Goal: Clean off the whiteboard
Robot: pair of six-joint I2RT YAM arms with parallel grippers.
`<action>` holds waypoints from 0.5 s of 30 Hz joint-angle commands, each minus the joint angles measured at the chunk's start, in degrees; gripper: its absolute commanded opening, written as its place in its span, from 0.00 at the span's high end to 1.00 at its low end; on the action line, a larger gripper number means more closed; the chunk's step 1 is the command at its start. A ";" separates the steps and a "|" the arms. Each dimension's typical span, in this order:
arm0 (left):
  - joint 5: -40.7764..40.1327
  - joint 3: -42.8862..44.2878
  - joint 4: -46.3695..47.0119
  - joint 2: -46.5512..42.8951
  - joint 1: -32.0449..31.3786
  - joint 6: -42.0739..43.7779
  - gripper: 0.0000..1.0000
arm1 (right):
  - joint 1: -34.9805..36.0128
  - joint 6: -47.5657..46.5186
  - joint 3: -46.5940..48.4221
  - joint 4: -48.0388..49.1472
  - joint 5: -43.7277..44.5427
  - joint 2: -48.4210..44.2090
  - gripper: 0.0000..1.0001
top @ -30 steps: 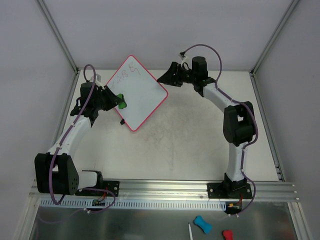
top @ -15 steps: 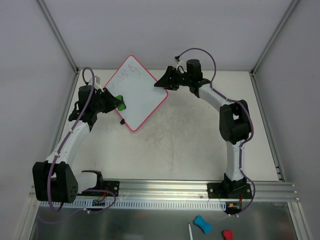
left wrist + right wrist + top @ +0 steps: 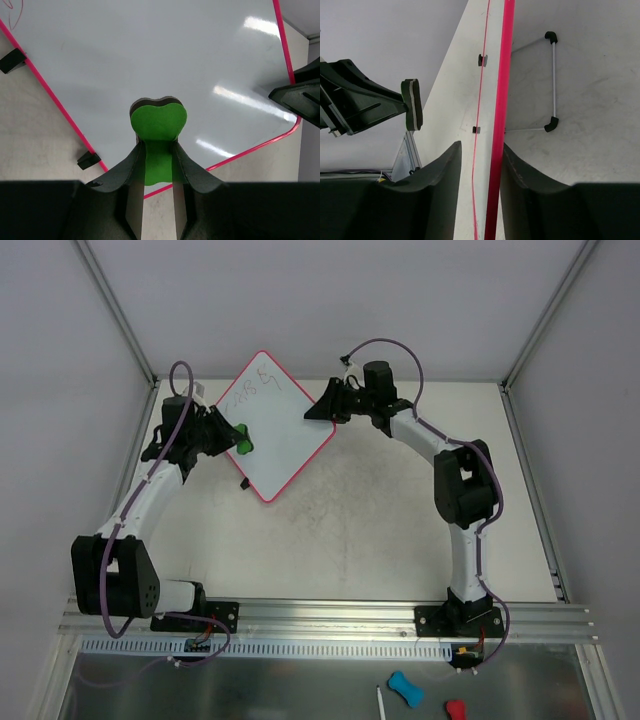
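The whiteboard point(image 3: 285, 435) lies turned like a diamond at the back left of the table, white with a pink rim, with thin scribbles point(image 3: 262, 385) near its top corner. My left gripper point(image 3: 235, 438) is shut on a green eraser point(image 3: 243, 440) that is just off the board's left part. The left wrist view shows the eraser point(image 3: 158, 120) pinched between the fingers of that gripper point(image 3: 158, 150) over the whiteboard point(image 3: 150, 60). My right gripper point(image 3: 315, 412) is at the board's right edge. Its jaws point(image 3: 480, 150) straddle the pink rim point(image 3: 502, 100); the right finger touches it, the left stands apart.
A wire stand point(image 3: 553, 80) lies on the table just past the board's rim. Black clips point(image 3: 89, 160) sit along the board's lower left edge. A blue object point(image 3: 405, 688), a red one point(image 3: 455, 708) and a white pen point(image 3: 381, 705) lie below the rail.
My right gripper has moved left onto the board's right edge and its jaws have narrowed around the rim. The left gripper with the eraser has barely moved.
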 commanded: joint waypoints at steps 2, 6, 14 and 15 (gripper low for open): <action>2.09 6.74 -0.21 4.05 -0.55 -1.77 1.00 | 0.43 -0.23 2.79 0.23 0.50 0.41 0.68; 2.71 10.79 -0.74 6.68 -0.55 -2.57 1.00 | 0.43 -0.14 2.88 0.22 0.42 0.33 0.92; 2.19 20.18 -0.82 16.08 -1.43 -1.80 1.00 | 0.96 -1.02 2.18 -0.83 1.12 -0.90 1.00; 1.66 21.07 -0.74 17.14 -1.61 -1.17 1.00 | 0.96 -1.37 1.91 -1.00 1.47 -1.16 1.00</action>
